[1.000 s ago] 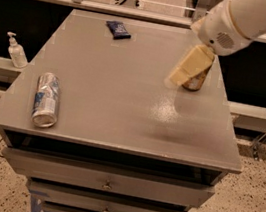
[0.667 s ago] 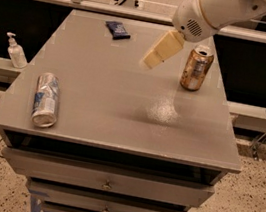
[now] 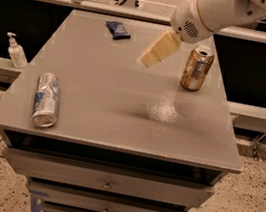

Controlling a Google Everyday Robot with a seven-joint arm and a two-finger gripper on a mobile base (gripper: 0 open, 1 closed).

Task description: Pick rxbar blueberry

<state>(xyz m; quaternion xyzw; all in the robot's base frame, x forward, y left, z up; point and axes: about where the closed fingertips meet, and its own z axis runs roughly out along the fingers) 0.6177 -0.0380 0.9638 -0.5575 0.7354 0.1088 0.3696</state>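
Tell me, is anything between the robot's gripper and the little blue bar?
No. In the camera view, only bare grey tabletop lies between the gripper, hovering left of the gold can, and the rxbar blueberry at the far edge.

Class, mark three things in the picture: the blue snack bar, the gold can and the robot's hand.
blue snack bar (image 3: 118, 29): camera view, middle of its wrapper.
gold can (image 3: 197, 68): camera view, middle of its side.
hand (image 3: 150, 57): camera view, near its tip, above the table (image 3: 98, 102) between bar and can.
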